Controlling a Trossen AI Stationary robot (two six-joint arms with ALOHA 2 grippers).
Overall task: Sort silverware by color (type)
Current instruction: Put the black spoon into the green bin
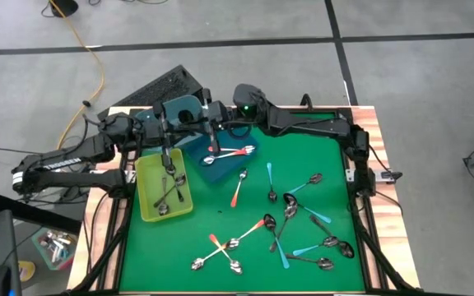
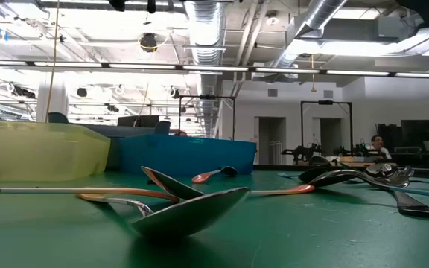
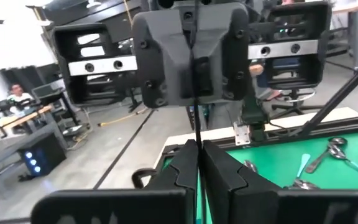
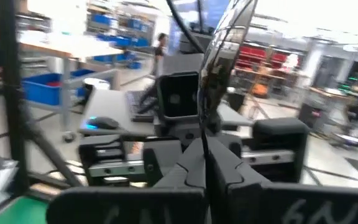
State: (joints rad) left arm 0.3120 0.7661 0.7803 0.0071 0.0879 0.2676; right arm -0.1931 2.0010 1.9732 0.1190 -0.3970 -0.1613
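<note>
Item, the surface: green mat, carrying near its far-left corner a yellow bin of plain metal spoons and a blue bin with orange-handled ones, both my arms gathered over that corner. Item, the silverware: loose spoons strewn across the middle and near-right of the surface, light, stiff and slick, I judge, best pinched across the slim handle and not the rounded bowl. Item, my hands: right hand pinched shut on one spoon by its handle, bowl uppermost; left hand closed, holding nothing I can make out.
</note>
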